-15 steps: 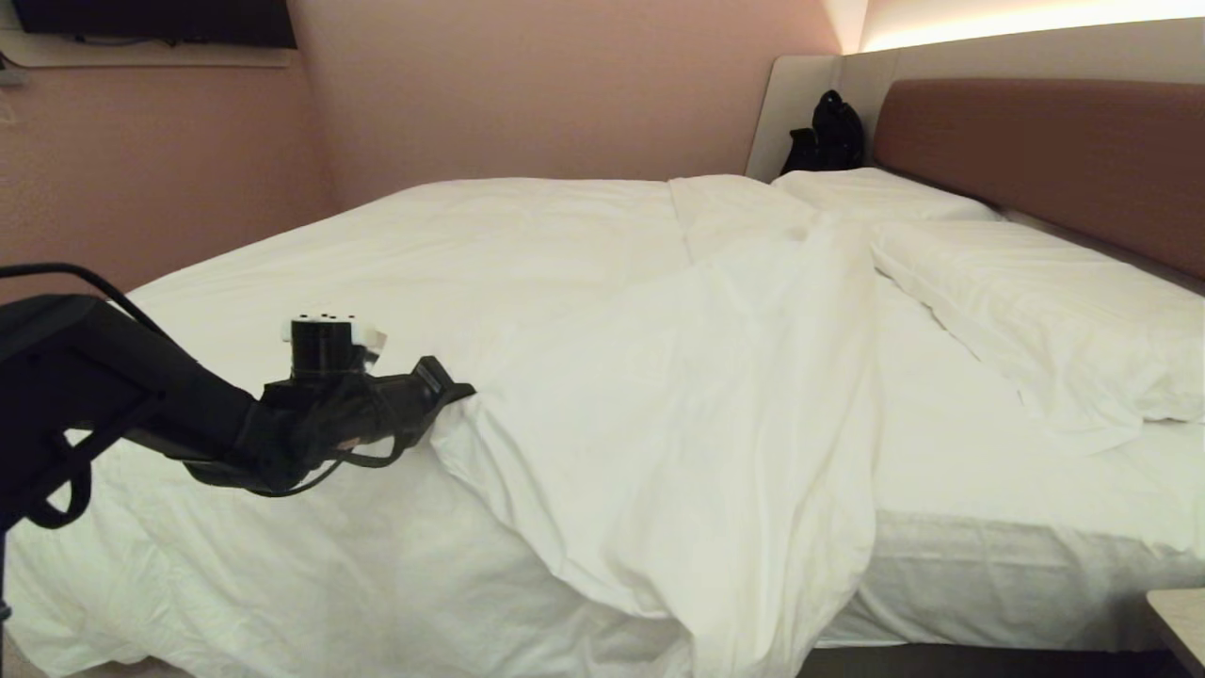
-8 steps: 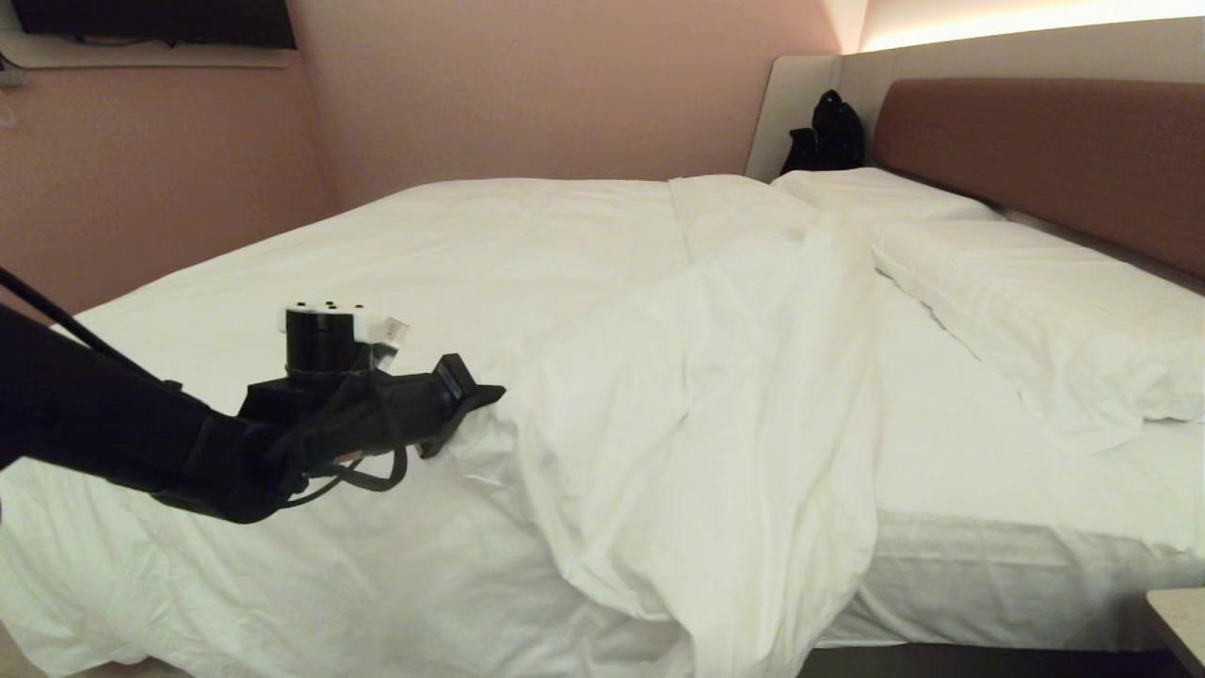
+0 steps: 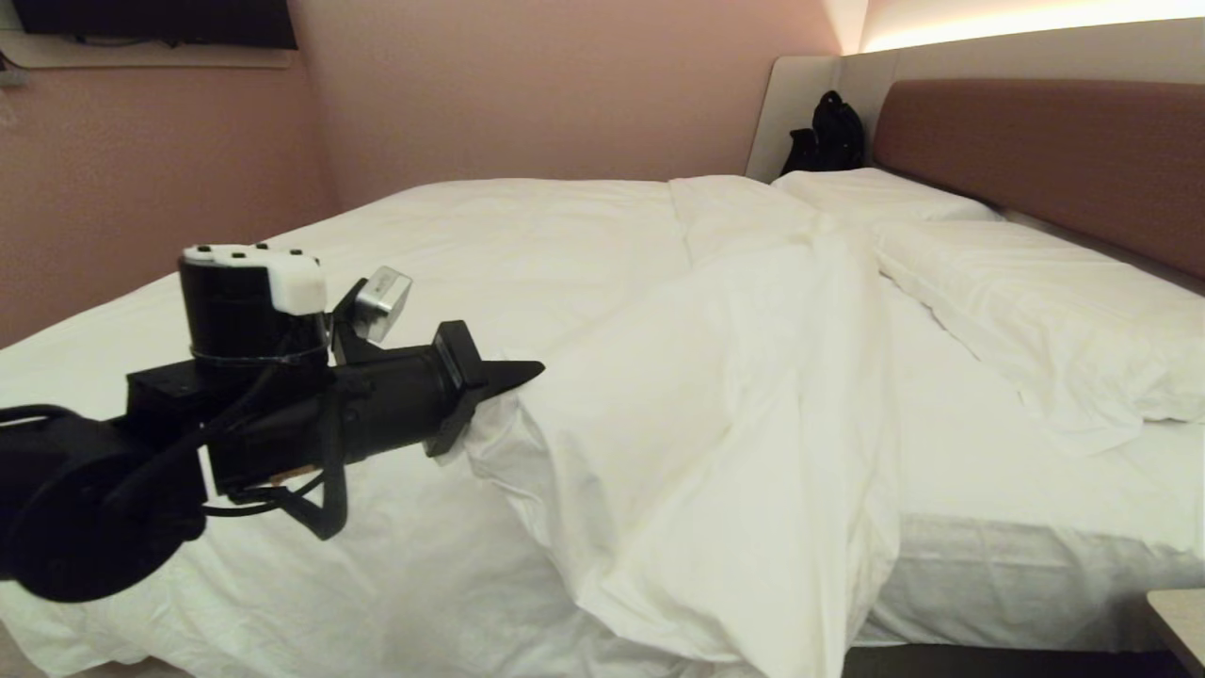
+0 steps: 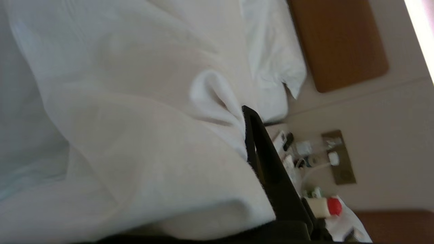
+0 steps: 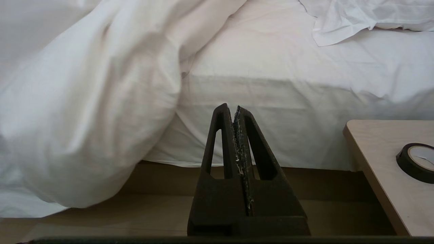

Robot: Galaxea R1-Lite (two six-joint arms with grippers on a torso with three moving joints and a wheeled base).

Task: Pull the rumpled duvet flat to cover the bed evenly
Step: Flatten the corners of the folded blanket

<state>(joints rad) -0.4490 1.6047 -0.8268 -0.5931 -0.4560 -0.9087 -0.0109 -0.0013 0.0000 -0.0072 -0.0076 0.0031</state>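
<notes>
The white puffy duvet (image 3: 715,395) lies rumpled over the bed (image 3: 988,556), with a thick fold bunched toward the near side and hanging over the mattress edge. My left gripper (image 3: 522,375) is held level above the near left part of the bed, shut on the raised edge of that fold. In the left wrist view one black finger (image 4: 268,169) shows, and the duvet (image 4: 142,142) is pressed against it and hides the other. My right gripper (image 5: 234,108) is shut and empty, low beside the bed, apart from the duvet (image 5: 84,112).
Two white pillows (image 3: 1036,311) (image 3: 875,193) lie against the reddish-brown headboard (image 3: 1036,151). A black bag (image 3: 828,132) sits in the far corner. A beige bedside table (image 5: 379,162) with a roll of black tape (image 5: 415,161) stands at the right.
My left arm has risen and swung to the right, lifting the held duvet edge, so the fold now stands taller. The right gripper is not in the earlier frames.
</notes>
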